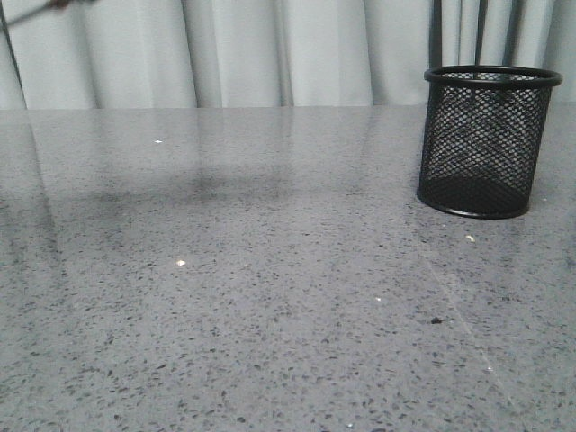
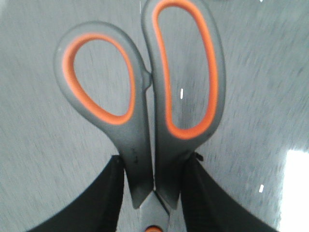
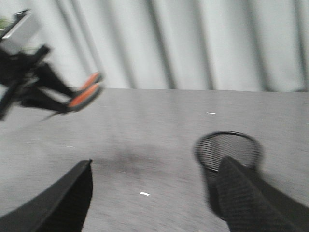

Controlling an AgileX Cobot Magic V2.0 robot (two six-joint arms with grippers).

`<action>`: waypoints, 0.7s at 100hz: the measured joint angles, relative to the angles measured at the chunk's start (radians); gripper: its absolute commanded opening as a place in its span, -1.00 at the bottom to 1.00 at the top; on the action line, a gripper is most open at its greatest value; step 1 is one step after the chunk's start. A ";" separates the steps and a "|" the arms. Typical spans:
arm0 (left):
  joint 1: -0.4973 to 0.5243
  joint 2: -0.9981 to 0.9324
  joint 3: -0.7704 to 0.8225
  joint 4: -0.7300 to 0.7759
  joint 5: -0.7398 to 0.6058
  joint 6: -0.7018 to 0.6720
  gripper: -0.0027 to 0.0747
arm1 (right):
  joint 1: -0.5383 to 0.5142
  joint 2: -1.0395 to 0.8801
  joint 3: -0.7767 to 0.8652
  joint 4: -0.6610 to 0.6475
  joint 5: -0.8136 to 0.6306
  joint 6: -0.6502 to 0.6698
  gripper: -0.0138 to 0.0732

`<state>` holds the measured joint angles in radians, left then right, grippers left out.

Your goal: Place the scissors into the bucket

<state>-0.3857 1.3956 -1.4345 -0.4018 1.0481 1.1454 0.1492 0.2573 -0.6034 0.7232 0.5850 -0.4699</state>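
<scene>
So the scissors (image 2: 145, 96) are up off the table, clamped in the left gripper (image 2: 152, 193). In the left wrist view you get a really good look at them: chunky dark grey plastic handles with a bright orange lining running round the inside of both finger loops. One loop is a smaller rounded oval, the other is a longer, narrower one, and the two handles sit closed against each other. The black fingers (image 2: 96, 203) pinch the handles right where they narrow toward the pivot, one on each side, both touching the plastic. There's a little orange dot at the pivot and just a sliver of the blades past it, so can't say much about those.

From the right wrist view the scissors (image 3: 84, 94) show up blurry in the air above the table, well apart from the bucket (image 3: 227, 154), with the left arm (image 3: 24, 72) holding them in front of the pale curtain (image 3: 193, 43).

The bucket (image 1: 486, 144) is a black wire-mesh cylinder with a solid rim and base, standing upright near the far right corner of the speckled grey table (image 1: 270, 315). Looks empty as far as the mesh lets you see.

The right gripper (image 3: 154, 198) has its fingers spread wide with nothing between them, hanging over the table close to the bucket.
</scene>
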 measured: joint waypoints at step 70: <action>-0.459 -0.046 -0.073 0.016 -0.198 0.020 -0.58 | 0.000 0.456 -0.252 0.446 0.130 -0.236 0.45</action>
<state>-0.8442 1.3501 -1.5073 -0.3858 0.8504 1.1649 0.1492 0.7135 -0.8550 1.1689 0.7153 -0.7057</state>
